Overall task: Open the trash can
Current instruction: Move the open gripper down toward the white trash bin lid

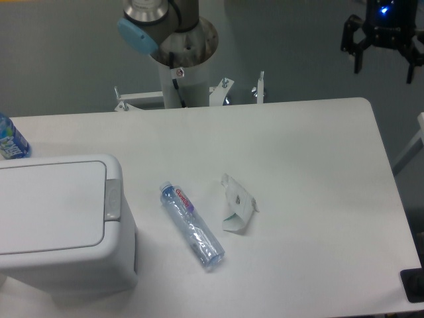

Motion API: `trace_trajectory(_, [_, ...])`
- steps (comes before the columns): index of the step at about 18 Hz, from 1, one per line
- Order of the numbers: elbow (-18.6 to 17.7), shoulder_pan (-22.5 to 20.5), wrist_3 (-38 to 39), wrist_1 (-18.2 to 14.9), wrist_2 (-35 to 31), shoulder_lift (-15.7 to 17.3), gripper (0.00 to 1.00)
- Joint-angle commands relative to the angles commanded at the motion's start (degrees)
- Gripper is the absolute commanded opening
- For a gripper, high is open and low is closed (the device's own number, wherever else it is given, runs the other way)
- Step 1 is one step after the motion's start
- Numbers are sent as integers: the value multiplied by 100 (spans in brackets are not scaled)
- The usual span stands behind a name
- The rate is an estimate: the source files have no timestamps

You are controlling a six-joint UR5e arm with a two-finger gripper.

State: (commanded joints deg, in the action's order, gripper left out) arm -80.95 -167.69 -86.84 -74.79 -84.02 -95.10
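Trash can: we see the trash can (59, 225) standing at the table's left edge, near the front-left corner, its flat lid (50, 205) down and shut.
Latch: we find the grey push-tab latch (112, 199) on the lid's right side, facing the table's middle.
Gripper: we spot the gripper (383, 63) high up beyond the table's far-right corner, well apart from the trash can; its dark fingers (356, 56) hang spread and released, with nothing between them, though the view there is dim, so we say this with some care.
Arm base: we see the arm's base column (180, 79) rising behind the table's far edge.
Bottle: we note a clear plastic bottle (191, 225) lying on its side near the table's middle, just right of the trash can and not touching it.
Paper: we see a crumpled white paper piece (237, 207) just right of the bottle.
Second bottle: we glimpse part of a blue-labelled bottle (10, 139) at the left edge, behind the trash can.
Table: we see the white table (318, 199) carrying all of these.
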Motion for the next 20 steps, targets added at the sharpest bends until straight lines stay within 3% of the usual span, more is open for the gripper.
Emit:
trace_trajectory(5, [0,44,148,0,9,18,100])
trace_trajectory(8, [27,79,1235,26,377,-17,100])
trace_trajectory(11, [9,315,2072,44,352,-35,100])
trace_trajectory(17, [35,1387,3846,219,351,-237,100])
trace_trajectory(20, [97,2028,5225,342,395,-395,100])
